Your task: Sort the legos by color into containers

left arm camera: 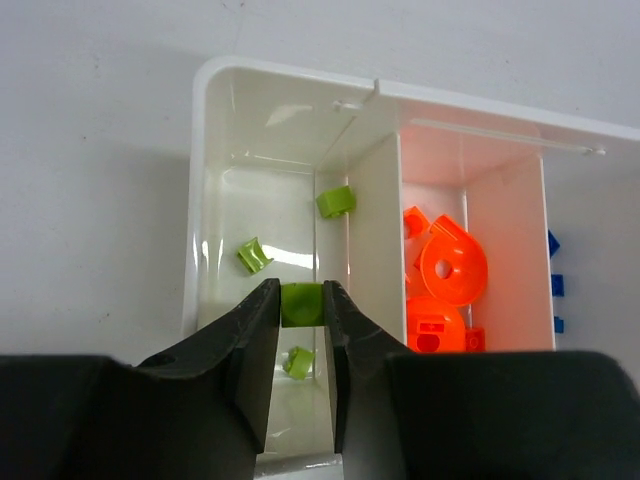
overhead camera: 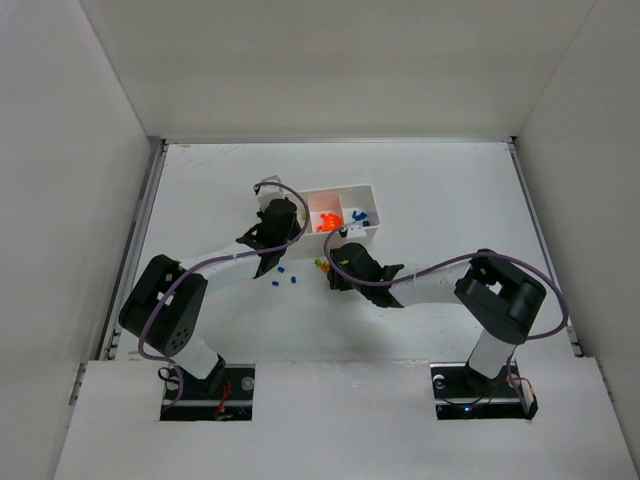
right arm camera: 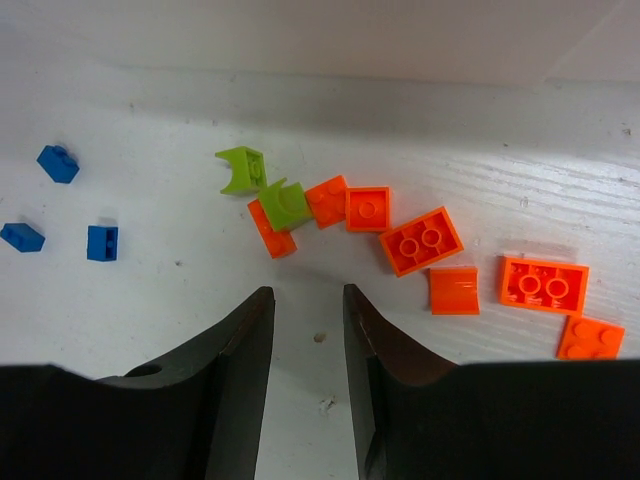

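Left jaws: pinched on a green brick point(left arm camera: 302, 304), held over the left compartment point(left arm camera: 250, 200) of the white tray point(left arm camera: 290, 72), close to the divider. Three more green pieces point(left arm camera: 336, 201) are seen in that compartment, and orange pieces point(left arm camera: 445, 270) in the middle one.

Right jaws: spread, nothing between them, over the counter point(right arm camera: 480, 130). Loose orange bricks point(right arm camera: 420, 240), green bricks point(right arm camera: 284, 203) and blue bricks point(right arm camera: 101, 242) are scattered just ahead.

Right of the left gripper point(left arm camera: 301, 292), the tray's point(left arm camera: 230, 80) blue compartment point(left arm camera: 595, 215) is cut off at the edge. The tray's near wall is hidden behind the fingers point(left arm camera: 250, 360).
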